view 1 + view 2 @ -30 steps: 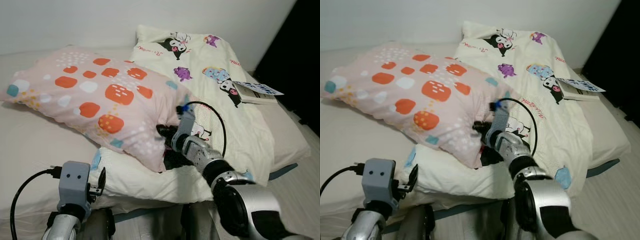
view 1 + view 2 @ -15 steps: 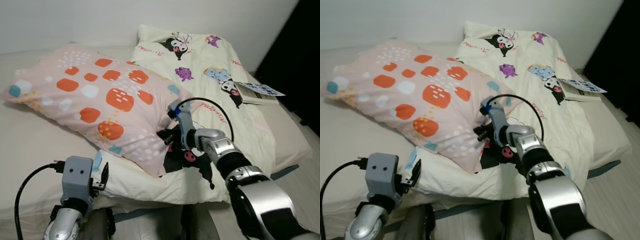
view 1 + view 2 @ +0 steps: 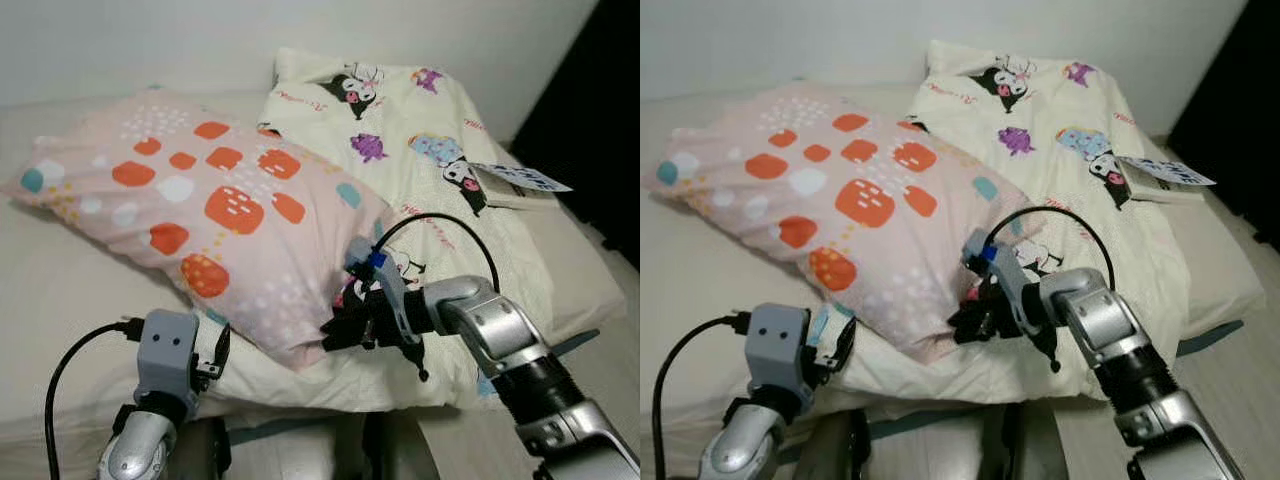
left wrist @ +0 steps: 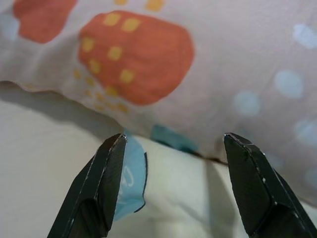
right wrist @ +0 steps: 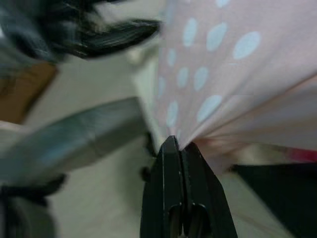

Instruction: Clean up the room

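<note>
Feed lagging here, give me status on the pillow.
Right pincer shut on pink pillow corner. Left pincer open, low by the near edge. Pillow lies on the cartoon quilt; book well clear.

A pillow (image 3: 210, 215) is seen across the left and centre of the head views, laid on a bed (image 3: 60, 290). A quilt (image 3: 440, 190) is spread from the upper centre down to the lower right, and its lower edge is overlapped by the pillow's near corner. A booklet (image 3: 520, 180) is placed on the quilt at the right edge. The right gripper (image 3: 335, 330) is found at the pillow's near corner, pinched onto it, in the lower centre. The left gripper (image 4: 171, 186) is placed at lower left, before the pillow's lower edge, fingers apart.
</note>
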You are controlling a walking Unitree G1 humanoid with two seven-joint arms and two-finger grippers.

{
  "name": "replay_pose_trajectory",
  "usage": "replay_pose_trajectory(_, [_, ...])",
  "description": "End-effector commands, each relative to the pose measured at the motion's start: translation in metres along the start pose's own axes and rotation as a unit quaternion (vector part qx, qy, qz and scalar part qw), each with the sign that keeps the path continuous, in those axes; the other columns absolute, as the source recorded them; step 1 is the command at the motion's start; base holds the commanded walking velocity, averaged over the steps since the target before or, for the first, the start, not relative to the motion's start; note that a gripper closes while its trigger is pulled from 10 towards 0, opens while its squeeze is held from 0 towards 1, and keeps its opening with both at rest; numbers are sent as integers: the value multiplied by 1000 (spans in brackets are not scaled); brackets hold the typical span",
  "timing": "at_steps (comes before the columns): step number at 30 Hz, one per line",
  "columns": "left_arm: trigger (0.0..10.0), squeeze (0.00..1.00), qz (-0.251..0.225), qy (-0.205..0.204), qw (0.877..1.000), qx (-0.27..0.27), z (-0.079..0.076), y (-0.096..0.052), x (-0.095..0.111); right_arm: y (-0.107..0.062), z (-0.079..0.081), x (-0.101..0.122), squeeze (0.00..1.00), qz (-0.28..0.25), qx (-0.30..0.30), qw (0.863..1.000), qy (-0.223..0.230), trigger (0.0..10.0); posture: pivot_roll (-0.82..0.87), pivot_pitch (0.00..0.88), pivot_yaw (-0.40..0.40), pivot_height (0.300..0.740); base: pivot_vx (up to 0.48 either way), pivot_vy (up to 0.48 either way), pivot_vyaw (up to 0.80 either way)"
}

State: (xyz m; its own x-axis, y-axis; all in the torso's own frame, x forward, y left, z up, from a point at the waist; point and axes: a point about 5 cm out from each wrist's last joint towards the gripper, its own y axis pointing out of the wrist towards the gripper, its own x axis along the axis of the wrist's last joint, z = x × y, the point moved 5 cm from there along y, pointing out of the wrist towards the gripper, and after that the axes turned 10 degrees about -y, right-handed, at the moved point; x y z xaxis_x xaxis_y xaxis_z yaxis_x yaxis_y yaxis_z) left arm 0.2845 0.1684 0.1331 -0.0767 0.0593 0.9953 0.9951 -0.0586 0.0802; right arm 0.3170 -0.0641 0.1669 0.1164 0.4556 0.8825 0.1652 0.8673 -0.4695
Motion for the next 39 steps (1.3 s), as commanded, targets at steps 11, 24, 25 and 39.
replay_pose_trajectory(11, [10000, 0, 13, -3, 1000, -4, 0, -2, -9, -4, 62, 9, 0, -4, 106, 994, 5, 0, 57, 217, -74, 581, 0, 0, 0])
replay_pose_trajectory(24, [10000, 0, 10, 27, 999, 46, 20, 0, -9, 0, 36, 25, 0, -53, -8, 998, -20, 10000, 49, 219, -70, 581, 0, 0, 0])
replay_pose_trajectory(25, [10000, 0, 7, 30, 998, 58, 25, 0, -8, -1, 13, 32, 286, -83, -72, 993, -31, 10000, 46, 224, -69, 581, 0, 0, 0])
replay_pose_trajectory(39, [10000, 0, -19, 15, 999, 31, 17, -1, 6, 3, -85, 23, 1000, -241, -288, 911, 169, 10000, 68, 250, -73, 581, 0, 0, 0])
